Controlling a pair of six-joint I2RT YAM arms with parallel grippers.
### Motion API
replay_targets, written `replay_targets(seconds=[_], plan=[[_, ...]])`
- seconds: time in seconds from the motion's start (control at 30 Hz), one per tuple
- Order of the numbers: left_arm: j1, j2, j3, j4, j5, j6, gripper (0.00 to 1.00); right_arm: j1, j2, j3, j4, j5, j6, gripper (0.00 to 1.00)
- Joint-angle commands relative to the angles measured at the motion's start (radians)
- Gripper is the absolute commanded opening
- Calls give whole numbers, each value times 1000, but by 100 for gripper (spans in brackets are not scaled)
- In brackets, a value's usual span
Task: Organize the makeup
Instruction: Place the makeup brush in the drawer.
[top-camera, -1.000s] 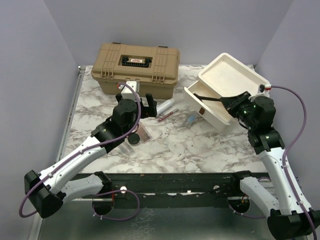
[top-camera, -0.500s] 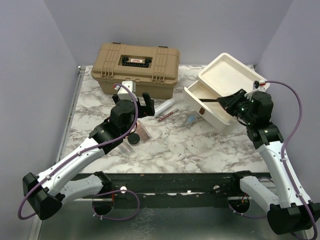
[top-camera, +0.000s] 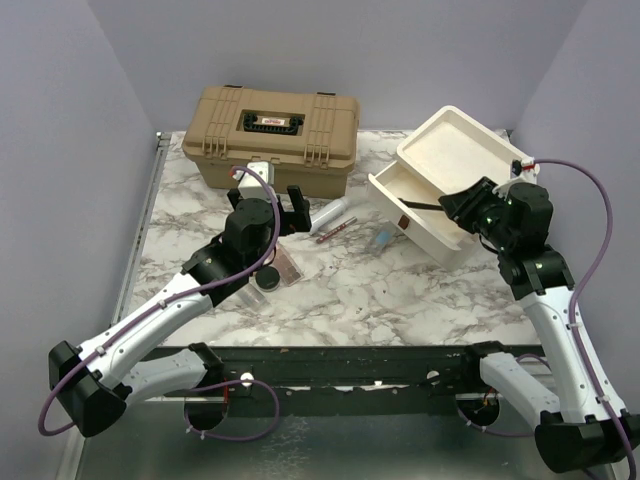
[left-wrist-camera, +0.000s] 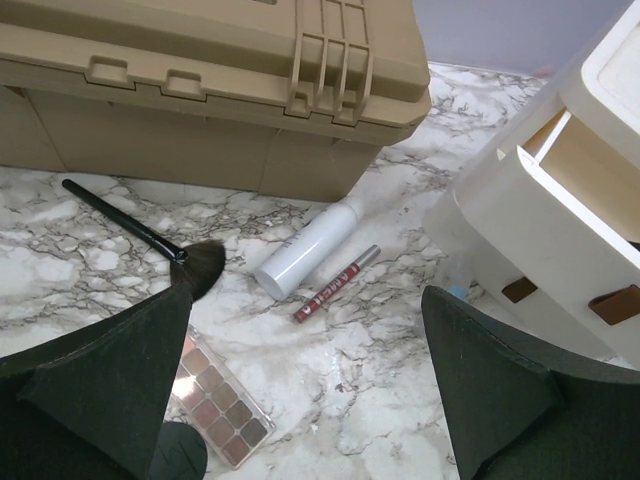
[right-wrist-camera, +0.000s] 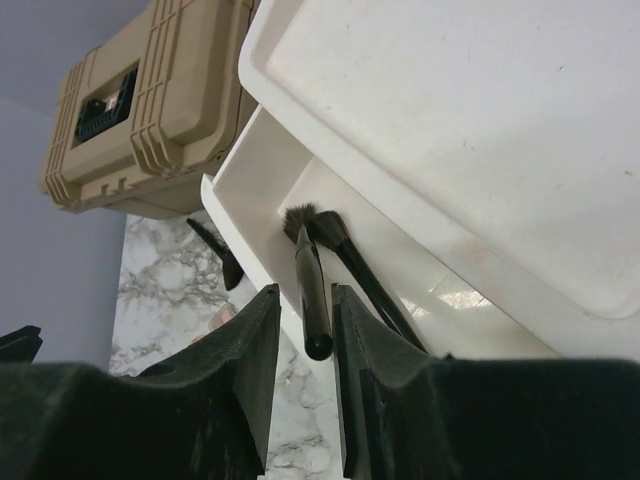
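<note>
In the right wrist view a black brush (right-wrist-camera: 312, 290) lies with its bristles in the open drawer (right-wrist-camera: 256, 168) of the white box, its handle end over the drawer's front edge. My right gripper (right-wrist-camera: 305, 294) stands open around that handle, with a gap on the left side. A second black brush (right-wrist-camera: 368, 284) lies in the drawer beside it. A third brush (left-wrist-camera: 128, 226), a pale tube (left-wrist-camera: 311, 249), a red lip gloss (left-wrist-camera: 337, 283) and an eyeshadow palette (left-wrist-camera: 216, 401) lie on the marble. My left gripper (left-wrist-camera: 305, 335) hangs wide open above them, holding nothing. A tiny light-blue piece (top-camera: 383, 238) lies near the box.
The tan latched case (top-camera: 270, 135) stands at the back left, just behind the loose items. The white box with drawers (top-camera: 462, 150) stands tilted at the back right. A small round compact (top-camera: 266, 281) sits by the palette, under the left arm.
The right jaws, shut on the brush handle before, have parted from it. The brush now rests in the drawer. The left arm has barely shifted.
</note>
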Motion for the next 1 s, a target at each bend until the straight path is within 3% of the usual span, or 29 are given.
replay_targets(seconds=[0.0,0.3,0.5,0.97], plan=[[11,12,-19,-14,-21,-18,99,5,-14,37,-32,13,-37,34],[40,20,-36,-26,-16,-46,99,6,-5,50,-52,13,-38,35],[111,61,-77,-67,-11,-146,99,6,-25,57,-17,-58,-53,35],[247,238,-136,-89,80,-319,99,6,-31,88,11,-169,-94,51]])
